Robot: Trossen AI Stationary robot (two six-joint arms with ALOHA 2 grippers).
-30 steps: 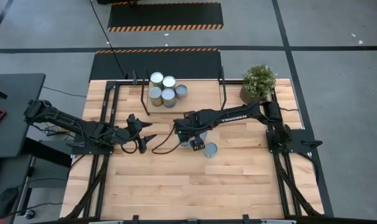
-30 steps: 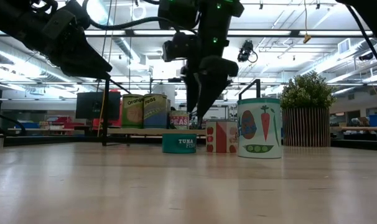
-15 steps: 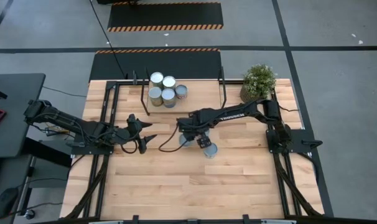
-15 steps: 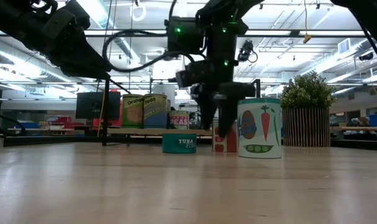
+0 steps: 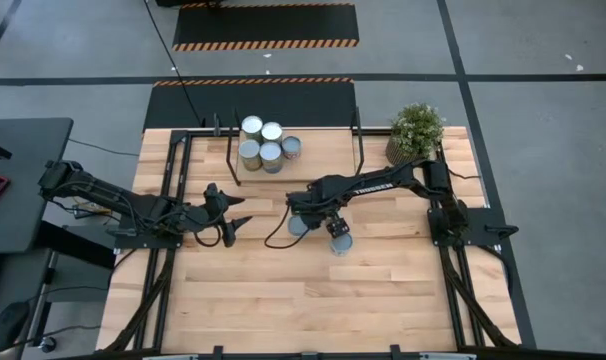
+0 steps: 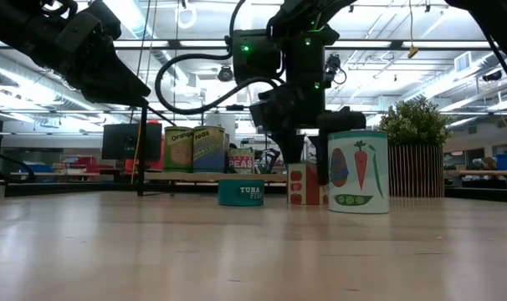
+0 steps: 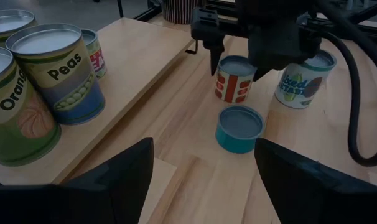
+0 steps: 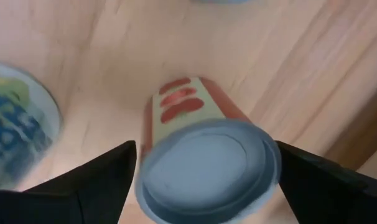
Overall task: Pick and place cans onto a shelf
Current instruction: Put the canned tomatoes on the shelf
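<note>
As seen overhead | right hand (image 6: 306,163) spread wide, straddling red-and-white can (image 6: 302,184) | contact seemingly none

Cans and shelf
Five cans (image 5: 266,143) are stood on the shelf (image 7: 135,46); three more cans (image 7: 239,127) are left upright on the tabletop.

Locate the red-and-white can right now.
Mid-table in the high view, the red-and-white can stands between the right gripper's open fingers, beside the flat teal tuna can and the mixed-vegetable can.
</note>
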